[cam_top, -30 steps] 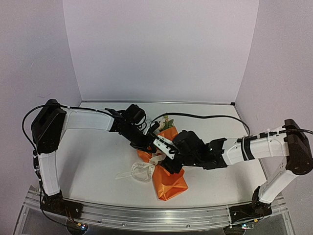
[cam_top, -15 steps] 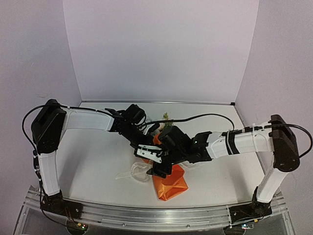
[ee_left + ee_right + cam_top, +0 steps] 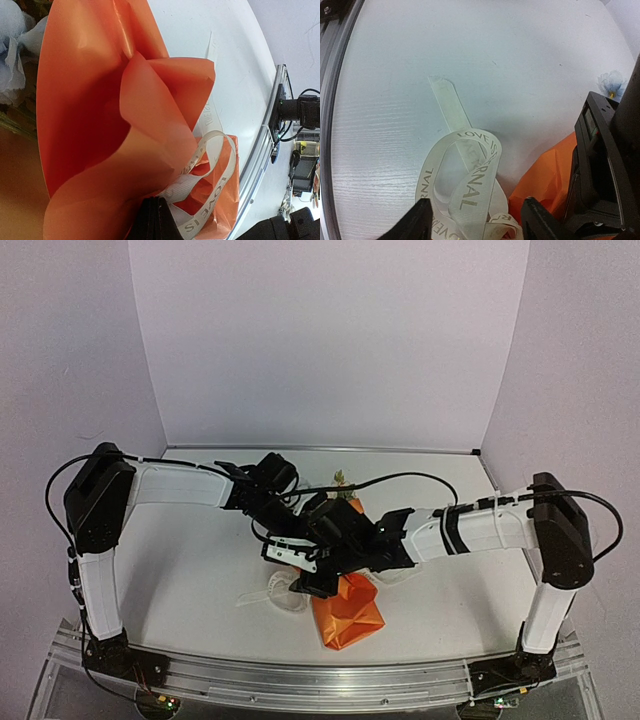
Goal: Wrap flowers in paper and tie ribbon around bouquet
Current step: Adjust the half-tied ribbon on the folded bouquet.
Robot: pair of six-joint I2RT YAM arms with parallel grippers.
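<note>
My left pincer (image 3: pixel 155 207) is squeezing shut at the pinched waist of the bouquet (image 3: pixel 348 612), right where the orange paper (image 3: pixel 90 100) is gathering and the ribbon (image 3: pixel 470 187) is coming out. I cannot tell whether paper, ribbon or both are sitting between the tips. The paper is opening out from that pinch in a wide cone. The flowers (image 3: pixel 11 45) are showing at its mouth, with a pale blue bloom at the edge of my left wrist view. The bouquet is lying on the white table (image 3: pixel 470 40), its folded orange end nearer my bases and the blooms toward the back wall.

My right pincer (image 3: pixel 476 212) is standing apart and clamping nothing. It is hovering low over the ribbon, with one finger (image 3: pixel 420 220) on each side of the cream loops. The loops are curling on the table just beside the orange paper. One flat tail of the ribbon is running away from them across the bare table. From above, my two wrists are crowding together over the middle of the bouquet, the right one covering much of it.
</note>
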